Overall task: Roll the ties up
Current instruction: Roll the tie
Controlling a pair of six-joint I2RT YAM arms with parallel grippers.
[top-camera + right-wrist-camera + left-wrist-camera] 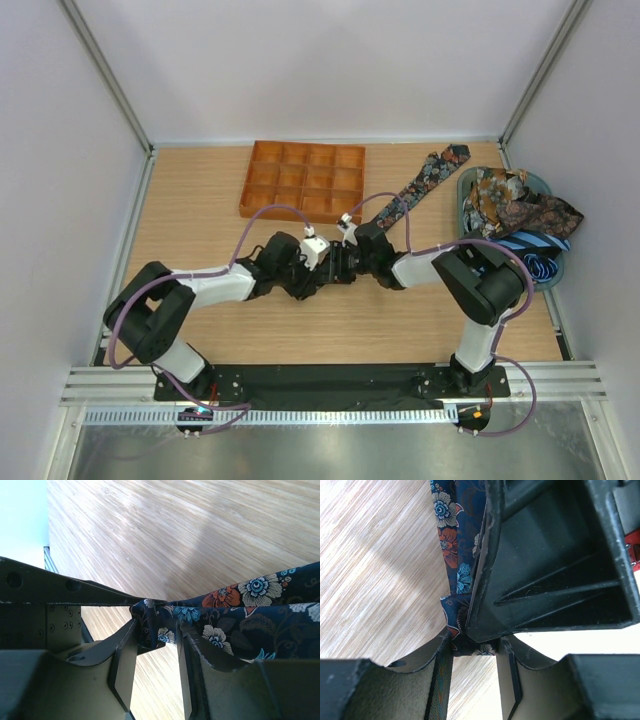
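The tie [420,185] lies slantwise on the table [200,190], its near end folded up mid-table where both grippers meet. We see the left gripper [474,647] clenched on that folded end. The right gripper [156,630] straddles it too, but we cannot tell whether it presses.

One floral tie [420,185] lies stretched over the tabletop [200,200] from the middle toward one o'clock. A tangled heap of ties [515,205] fills one teal basket [463,205] at two o'clock, showing at least one brown-orange patterned tie and one blue striped tie [535,245]; the full number cannot be counted. One orange tray [303,180] at twelve o'clock has twelve compartments, three rows of four, and two arms stand at six o'clock, the left arm [215,285] and the right arm [470,275].
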